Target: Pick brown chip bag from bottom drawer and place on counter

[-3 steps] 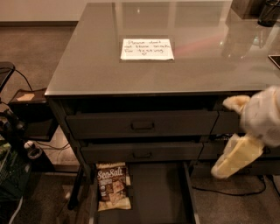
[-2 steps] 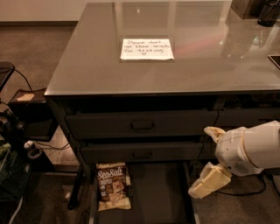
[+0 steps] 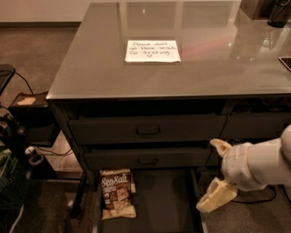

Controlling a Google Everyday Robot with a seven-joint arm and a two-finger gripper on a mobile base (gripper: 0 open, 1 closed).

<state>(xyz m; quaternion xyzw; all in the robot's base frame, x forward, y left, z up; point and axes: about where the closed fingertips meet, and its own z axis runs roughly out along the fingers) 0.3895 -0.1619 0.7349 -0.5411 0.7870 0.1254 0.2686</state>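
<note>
The brown chip bag (image 3: 117, 194) lies flat in the left part of the open bottom drawer (image 3: 163, 205), its "Sea Salt" lettering facing up. My gripper (image 3: 210, 175) hangs at the drawer's right edge, to the right of the bag and apart from it. Its two cream fingers (image 3: 216, 195) are spread wide and hold nothing. The counter (image 3: 182, 77) is the glossy grey top above, bearing a white handwritten note (image 3: 152, 50).
Two shut drawers with recessed handles (image 3: 148, 130) sit between the counter and the bottom drawer. Dark equipment and cables (image 3: 18, 136) stand on the floor at the left. A dark object (image 3: 278, 12) sits at the counter's far right corner.
My gripper has moved left and down, from beside the upper drawers to the right edge of the bottom drawer. The bag has not moved.
</note>
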